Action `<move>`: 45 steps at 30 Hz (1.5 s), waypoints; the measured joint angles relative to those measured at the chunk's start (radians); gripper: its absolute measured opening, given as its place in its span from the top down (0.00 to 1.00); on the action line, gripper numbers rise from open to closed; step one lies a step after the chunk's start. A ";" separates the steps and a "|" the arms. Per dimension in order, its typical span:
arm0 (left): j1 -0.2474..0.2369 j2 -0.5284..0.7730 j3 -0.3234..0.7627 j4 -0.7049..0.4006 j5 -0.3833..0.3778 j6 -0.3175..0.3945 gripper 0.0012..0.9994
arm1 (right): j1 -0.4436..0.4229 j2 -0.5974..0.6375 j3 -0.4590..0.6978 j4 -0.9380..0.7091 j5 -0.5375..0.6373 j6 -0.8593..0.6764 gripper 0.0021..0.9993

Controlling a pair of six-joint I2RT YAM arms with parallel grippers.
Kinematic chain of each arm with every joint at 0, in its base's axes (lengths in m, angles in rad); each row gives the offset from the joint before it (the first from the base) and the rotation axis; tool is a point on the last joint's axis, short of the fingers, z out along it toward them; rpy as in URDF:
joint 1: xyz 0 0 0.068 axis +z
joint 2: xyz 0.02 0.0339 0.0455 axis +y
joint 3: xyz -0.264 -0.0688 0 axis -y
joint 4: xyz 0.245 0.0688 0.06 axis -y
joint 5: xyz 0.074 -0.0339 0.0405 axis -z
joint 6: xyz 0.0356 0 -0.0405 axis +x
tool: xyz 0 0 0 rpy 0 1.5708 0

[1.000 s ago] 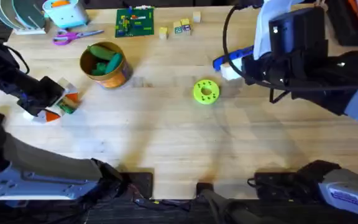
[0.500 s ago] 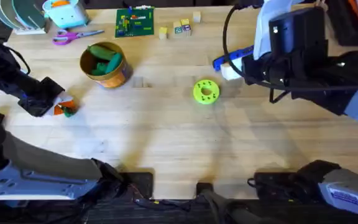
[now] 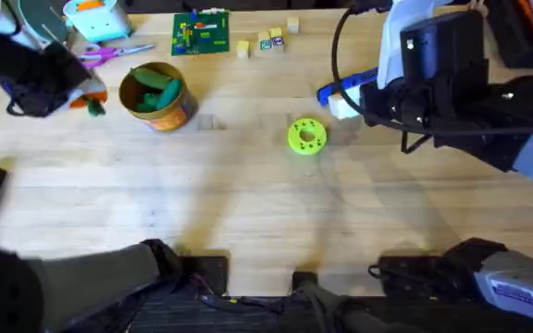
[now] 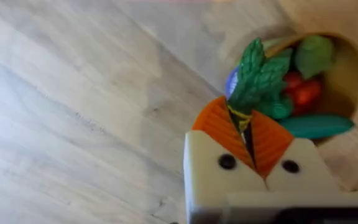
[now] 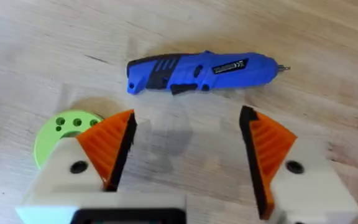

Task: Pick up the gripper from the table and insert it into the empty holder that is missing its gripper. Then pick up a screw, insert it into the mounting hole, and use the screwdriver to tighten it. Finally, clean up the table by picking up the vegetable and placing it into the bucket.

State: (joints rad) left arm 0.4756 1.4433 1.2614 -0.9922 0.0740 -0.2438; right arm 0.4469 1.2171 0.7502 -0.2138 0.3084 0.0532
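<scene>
Overhead: the left gripper (image 3: 80,92) hangs just left of the bucket (image 3: 155,97), the vegetable (image 3: 93,105) pinched in it above the table (image 3: 248,194). Left wrist: orange pads (image 4: 219,134) clamp the vegetable's (image 4: 257,74) stem end beside the bucket (image 4: 347,56). Right wrist: right gripper (image 5: 188,152) fingers stand apart over the screwdriver (image 5: 201,70), green disc (image 5: 61,130) nearby.
</scene>
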 joint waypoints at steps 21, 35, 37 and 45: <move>-0.280 0.050 0.008 0.035 0.011 -0.220 0.82 | 0.000 0.000 0.000 0.000 0.000 0.000 0.01; -0.299 0.048 0.173 -0.171 -0.007 -0.171 0.01 | 0.000 0.000 0.000 -0.053 0.000 0.000 0.01; -0.322 0.045 0.229 -0.225 -0.011 -0.115 0.01 | 0.000 0.000 0.000 -0.082 0.000 0.000 0.01; -0.540 -0.007 0.360 -0.353 -0.021 0.105 0.01 | 0.000 -0.085 0.109 -0.503 -0.004 0.000 0.01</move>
State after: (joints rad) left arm -0.0645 1.4365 1.6211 -1.3457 0.0529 -0.1388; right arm 0.4465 1.1317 0.8592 -0.7165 0.3046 0.0532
